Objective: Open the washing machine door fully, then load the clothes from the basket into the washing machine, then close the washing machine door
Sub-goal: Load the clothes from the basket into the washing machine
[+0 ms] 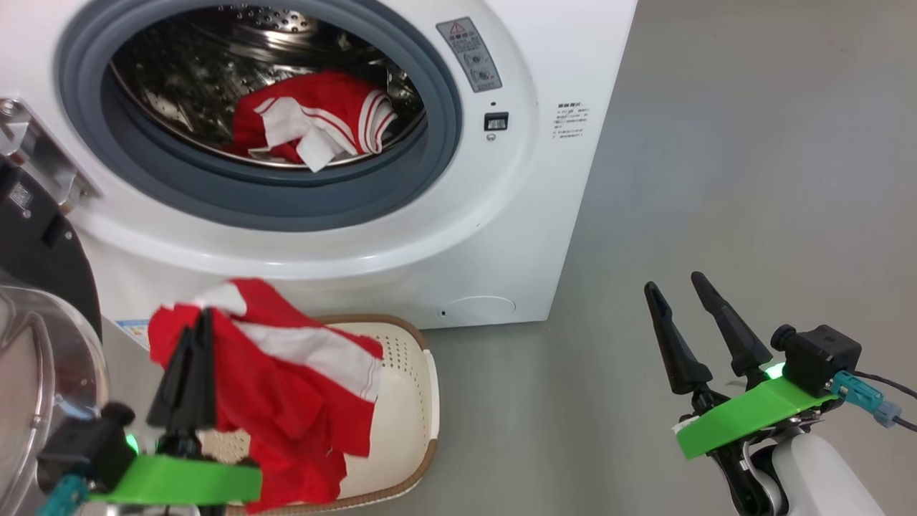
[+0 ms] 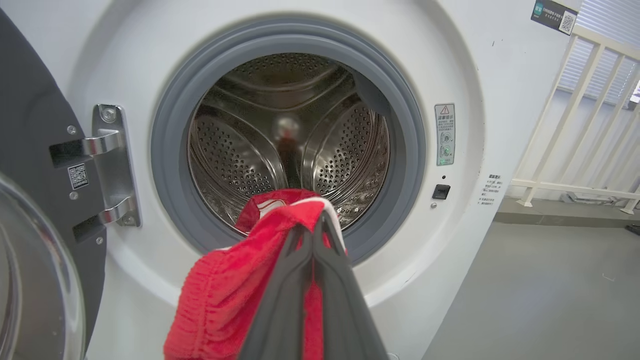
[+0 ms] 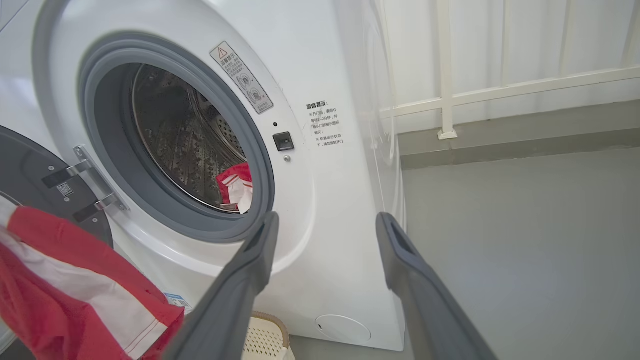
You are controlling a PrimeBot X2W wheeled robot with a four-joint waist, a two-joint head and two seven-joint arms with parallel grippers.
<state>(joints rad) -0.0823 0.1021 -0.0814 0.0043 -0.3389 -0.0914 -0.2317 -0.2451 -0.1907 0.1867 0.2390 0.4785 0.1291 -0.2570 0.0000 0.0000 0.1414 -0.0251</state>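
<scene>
The left pincer (image 1: 203, 315) was clamped shut on a red jersey (image 1: 286, 373), its 2 dark fingers pressed together with cloth bunched around the tips. The jersey, red with a broad white band, hung from them above the basket. In the left wrist view the same pincer (image 2: 312, 222) pointed towards the drum mouth with red fabric draped over it. The right pincer (image 1: 673, 283) stood with its fingers spread apart, holding nothing, well to the right above the grey floor (image 1: 752, 179).

The washing machine (image 1: 516, 236) stood white and boxy on that floor. Its door (image 1: 43, 251) was swung open at the left on a metal hinge (image 2: 112, 165), with the clear glass bowl (image 1: 36, 373) facing out. A grey seal (image 1: 286, 204) ringed the perforated steel drum (image 2: 240, 155). The basket (image 1: 405, 380) sat on the floor just before the machine, below the opening. The hanging jersey covered much of the basket, so whether more cloth lay in it could not be told. Low at the front of the drum lay a second red garment (image 1: 315, 118) with white stripes and a patch of white cloth.
</scene>
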